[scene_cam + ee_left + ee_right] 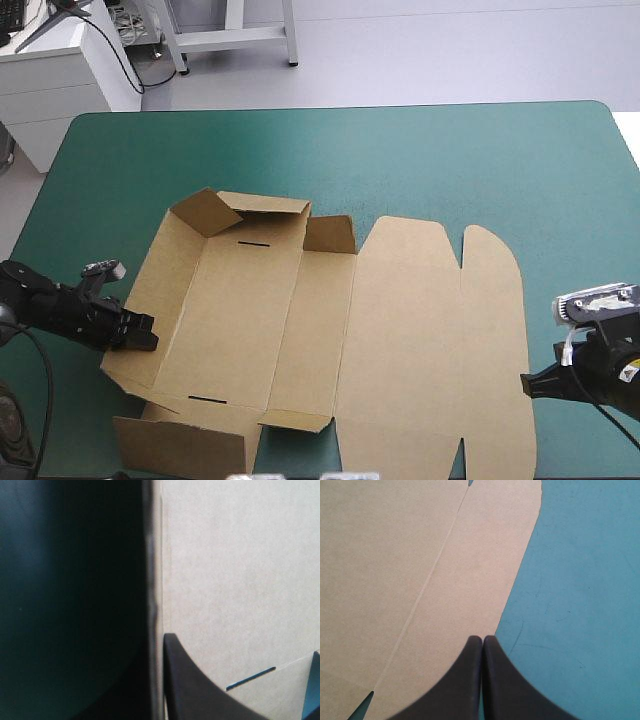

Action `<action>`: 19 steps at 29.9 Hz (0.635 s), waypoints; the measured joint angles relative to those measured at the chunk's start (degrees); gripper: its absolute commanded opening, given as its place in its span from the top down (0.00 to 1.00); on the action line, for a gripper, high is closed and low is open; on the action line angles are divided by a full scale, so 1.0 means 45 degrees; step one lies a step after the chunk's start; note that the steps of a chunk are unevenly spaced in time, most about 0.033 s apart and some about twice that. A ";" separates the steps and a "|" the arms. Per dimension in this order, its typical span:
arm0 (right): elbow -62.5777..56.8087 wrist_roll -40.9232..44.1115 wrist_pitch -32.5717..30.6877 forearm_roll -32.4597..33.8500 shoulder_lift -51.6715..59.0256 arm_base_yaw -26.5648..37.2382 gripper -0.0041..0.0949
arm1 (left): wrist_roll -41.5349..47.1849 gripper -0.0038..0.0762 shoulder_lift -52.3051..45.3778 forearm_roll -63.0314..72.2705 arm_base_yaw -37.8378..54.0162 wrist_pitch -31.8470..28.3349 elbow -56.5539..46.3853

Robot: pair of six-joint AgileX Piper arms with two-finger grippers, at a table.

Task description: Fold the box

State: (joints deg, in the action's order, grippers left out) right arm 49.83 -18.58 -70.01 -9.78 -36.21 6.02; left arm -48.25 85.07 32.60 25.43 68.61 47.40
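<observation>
High view, Operator: Location of the brown box (400, 330)?
Technician: Lying on the teal-green table (450, 160), toward the near edge. Left-hand walls partly raised; lid panel flat.
Operator: State of the left tool (148, 336)?
Technician: Pinching the box's left wall, seen edge-on beside one black finger (200, 690) in the left wrist view.
Operator: Right tool (482, 638)?
Technician: Pressed together, tip well above the lid's rounded edge.

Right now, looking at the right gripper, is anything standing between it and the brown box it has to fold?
Nothing visible does. The right gripper, shut, hovers well above the curved edge of the box, with only bare teal-green cover beside it.
</observation>
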 measured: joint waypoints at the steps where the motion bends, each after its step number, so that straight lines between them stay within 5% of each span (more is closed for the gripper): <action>1: 0.0000 0.0000 0.0000 0.0000 0.0000 0.0000 0.98 | 0.0071 0.96 0.0000 -0.0042 -0.0011 0.0052 0.0119; 8: 0.0000 0.0000 0.0000 -0.0010 0.0000 0.0000 0.98 | 0.1299 0.96 0.0053 -0.1978 -0.1760 0.0108 0.2716; 19: 0.0000 -0.0010 0.0000 -0.0010 0.0000 0.0000 0.98 | 0.1701 0.96 0.0485 -0.6120 -0.7792 -0.0665 0.7588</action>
State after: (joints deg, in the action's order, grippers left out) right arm 49.83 -18.63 -70.01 -9.83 -36.21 6.02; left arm -40.59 87.25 5.06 -9.63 65.62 81.54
